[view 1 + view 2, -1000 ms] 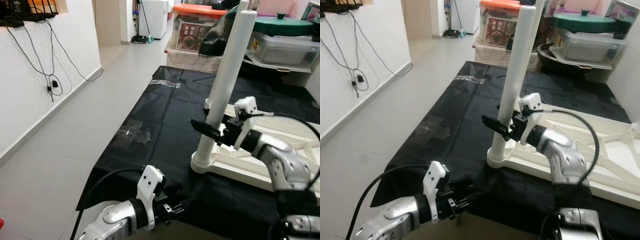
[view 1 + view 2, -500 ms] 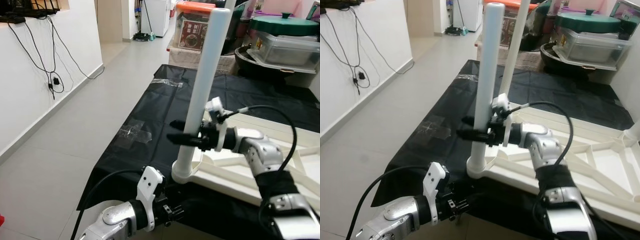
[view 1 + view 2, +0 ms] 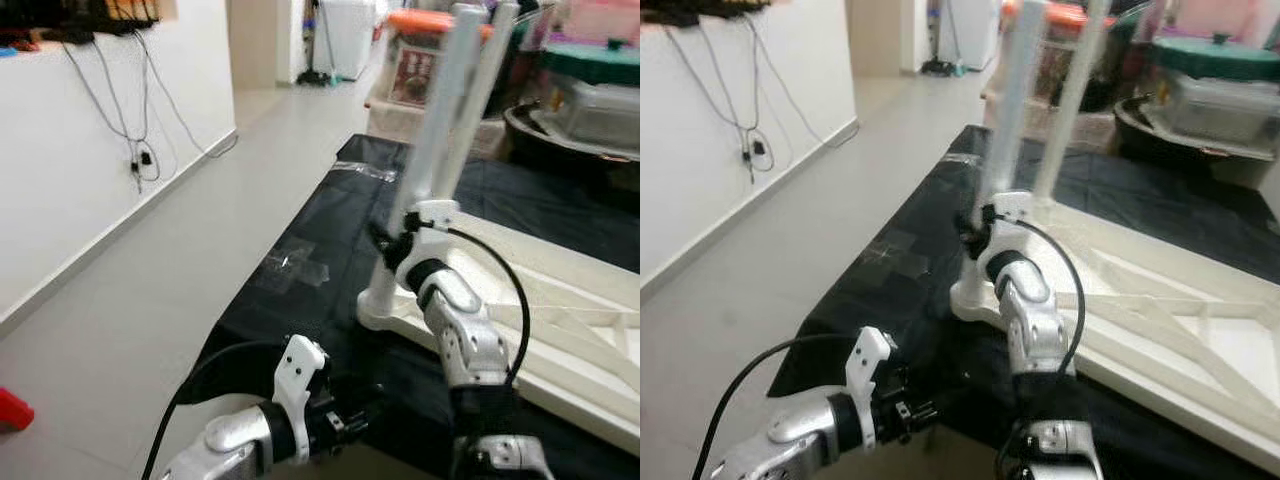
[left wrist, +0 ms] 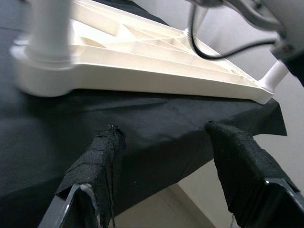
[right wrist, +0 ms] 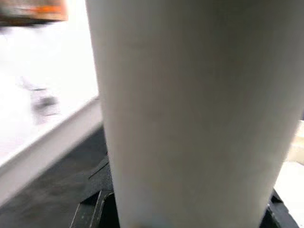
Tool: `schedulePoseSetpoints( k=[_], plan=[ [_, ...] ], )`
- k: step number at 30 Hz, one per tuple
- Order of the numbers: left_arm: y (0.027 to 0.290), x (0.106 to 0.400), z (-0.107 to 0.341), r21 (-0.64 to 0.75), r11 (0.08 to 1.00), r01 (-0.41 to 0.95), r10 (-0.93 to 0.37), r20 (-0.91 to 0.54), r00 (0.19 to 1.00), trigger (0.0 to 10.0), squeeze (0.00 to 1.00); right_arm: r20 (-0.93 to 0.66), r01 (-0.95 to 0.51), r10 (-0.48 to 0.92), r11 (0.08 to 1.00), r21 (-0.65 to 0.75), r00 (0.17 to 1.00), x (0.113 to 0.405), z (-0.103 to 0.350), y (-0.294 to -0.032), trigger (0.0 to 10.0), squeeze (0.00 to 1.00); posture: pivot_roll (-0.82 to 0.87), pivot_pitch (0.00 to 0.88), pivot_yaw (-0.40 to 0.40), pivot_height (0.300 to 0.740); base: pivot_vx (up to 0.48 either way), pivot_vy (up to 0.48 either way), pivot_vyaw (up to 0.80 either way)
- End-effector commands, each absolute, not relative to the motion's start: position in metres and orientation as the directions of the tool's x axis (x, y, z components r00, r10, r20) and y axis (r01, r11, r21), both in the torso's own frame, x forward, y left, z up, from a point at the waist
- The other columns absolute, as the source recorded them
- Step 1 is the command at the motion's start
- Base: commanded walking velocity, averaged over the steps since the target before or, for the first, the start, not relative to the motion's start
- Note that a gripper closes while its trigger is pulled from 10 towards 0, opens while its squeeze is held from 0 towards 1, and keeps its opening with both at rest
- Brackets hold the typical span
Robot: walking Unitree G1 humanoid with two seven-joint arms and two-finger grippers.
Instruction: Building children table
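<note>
Floor: pale grey tiles (image 3: 150, 270), smooth and matte, running along a white wall (image 3: 70, 160) with dark cables (image 3: 140, 150) hanging down it.
Work surface: a thin black sheet (image 3: 330, 250), slightly creased, spread flat over a raised platform; a crumpled piece of clear tape (image 3: 295, 265) sticks to its near-left part.
Background: stacked storage bins (image 3: 1210, 100), one with a green lid and one with an orange lid, all blurred.
Table top: a white plastic frame (image 3: 1160, 320) with moulded diagonal ribs, lying flat on the black sheet.
Table leg: a smooth white cylinder (image 3: 440, 130) standing upright in a round socket at the frame's near-left corner; a second thinner leg rises just behind it.
Right gripper (image 3: 385, 245): clenched around the lower part of the table leg, black fingers on either side of it.
Left gripper (image 4: 164, 161): spread apart and grasping nothing, its cloth-wrapped black fingers (image 4: 99, 161) held low near the sheet's front edge.
</note>
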State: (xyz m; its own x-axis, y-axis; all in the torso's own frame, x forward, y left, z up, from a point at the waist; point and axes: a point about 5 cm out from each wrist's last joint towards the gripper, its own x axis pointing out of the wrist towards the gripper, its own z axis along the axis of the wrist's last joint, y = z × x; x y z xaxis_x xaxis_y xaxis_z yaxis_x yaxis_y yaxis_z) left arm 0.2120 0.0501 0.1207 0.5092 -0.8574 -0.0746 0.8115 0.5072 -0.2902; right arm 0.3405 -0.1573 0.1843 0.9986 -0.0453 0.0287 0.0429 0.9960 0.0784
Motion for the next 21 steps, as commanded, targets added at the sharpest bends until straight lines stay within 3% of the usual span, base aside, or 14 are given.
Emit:
schedulePoseSetpoints(
  k=[1, 5, 7, 8, 9, 10, 13, 14, 16, 18, 21],
  plan=[
    [0.049, 0.211, 0.119, -0.292, 0.492, 0.821, -0.868, -0.083, 0.490, 10.0, 0.00, 0.046, 0.276, -0.280, 0.958, 0.074, 0.959, 0.327, 0.188, -0.183, 0.0, 0.00, 0.20, 0.000, -0.096, 0.740, 0.000, 0.000, 0.00],
    [0.049, 0.211, 0.118, -0.294, 0.490, 0.820, -0.868, -0.085, 0.489, 10.0, 0.00, 0.014, 0.423, -0.429, 0.895, 0.144, 0.903, 0.312, 0.177, -0.168, 0.0, 0.00, 0.21, 0.000, -0.100, 0.740, 0.000, 0.000, 0.00],
    [0.049, 0.211, 0.118, -0.294, 0.491, 0.820, -0.868, -0.086, 0.489, 10.0, 0.00, 0.006, 0.420, -0.426, 0.892, 0.167, 0.904, 0.312, 0.175, -0.160, 0.0, 0.00, 0.21, 0.000, -0.104, 0.740, 0.000, 0.000, 0.00],
    [0.049, 0.211, 0.117, -0.295, 0.492, 0.819, -0.867, -0.087, 0.490, 10.0, 0.00, 0.005, 0.398, -0.405, 0.900, 0.177, 0.914, 0.312, 0.174, -0.153, 10.0, 0.00, 0.21, 0.000, -0.102, 0.740, 0.000, 0.000, 0.00],
    [0.049, 0.211, 0.117, -0.296, 0.493, 0.818, -0.867, -0.088, 0.491, 10.0, 0.00, 0.006, 0.370, -0.378, 0.910, 0.187, 0.926, 0.314, 0.173, -0.147, 10.0, 0.00, 0.21, 0.000, -0.102, 0.740, 0.000, 0.000, 0.00],
    [0.049, 0.211, 0.117, -0.296, 0.493, 0.818, -0.867, -0.088, 0.491, 10.0, 0.00, 0.016, 0.316, -0.327, 0.924, 0.215, 0.945, 0.316, 0.173, -0.141, 10.0, 1.00, 0.20, 0.000, -0.100, 0.740, 0.000, 0.000, 0.00],
    [0.049, 0.211, 0.117, -0.295, 0.493, 0.818, -0.867, -0.088, 0.491, 10.0, 0.00, 0.046, 0.259, -0.277, 0.937, 0.235, 0.960, 0.318, 0.175, -0.139, 10.0, 1.00, 0.21, 0.000, -0.101, 0.740, 0.000, 0.000, 0.00],
    [0.049, 0.212, 0.117, -0.295, 0.493, 0.818, -0.867, -0.088, 0.491, 10.0, 0.00, 0.081, 0.187, -0.215, 0.946, 0.263, 0.973, 0.322, 0.177, -0.142, 10.0, 0.00, 0.21, 0.000, -0.103, 0.740, 0.000, 0.000, 0.00],
    [0.049, 0.212, 0.117, -0.295, 0.493, 0.818, -0.867, -0.089, 0.491, 10.0, 0.00, 0.107, 0.140, -0.176, 0.950, 0.279, 0.979, 0.324, 0.179, -0.145, 10.0, 0.00, 0.21, 0.000, -0.103, 0.740, 0.000, 0.000, 0.00],
    [0.047, 0.212, 0.117, -0.296, 0.490, 0.820, -0.869, -0.087, 0.487, 10.0, 0.00, 0.217, -0.111, 0.035, 0.931, 0.347, 0.975, 0.329, 0.194, -0.155, 10.0, 0.00, 0.22, 0.000, -0.108, 0.740, 0.000, 0.000, 0.00],
    [0.047, 0.213, 0.117, -0.297, 0.487, 0.821, -0.870, -0.086, 0.485, 10.0, 0.00, 0.268, -0.552, 0.489, 0.786, 0.278, 0.830, 0.321, 0.208, -0.161, 10.0, 0.00, 0.22, 0.000, -0.103, 0.740, 0.000, 0.000, 0.00]
  ],
)
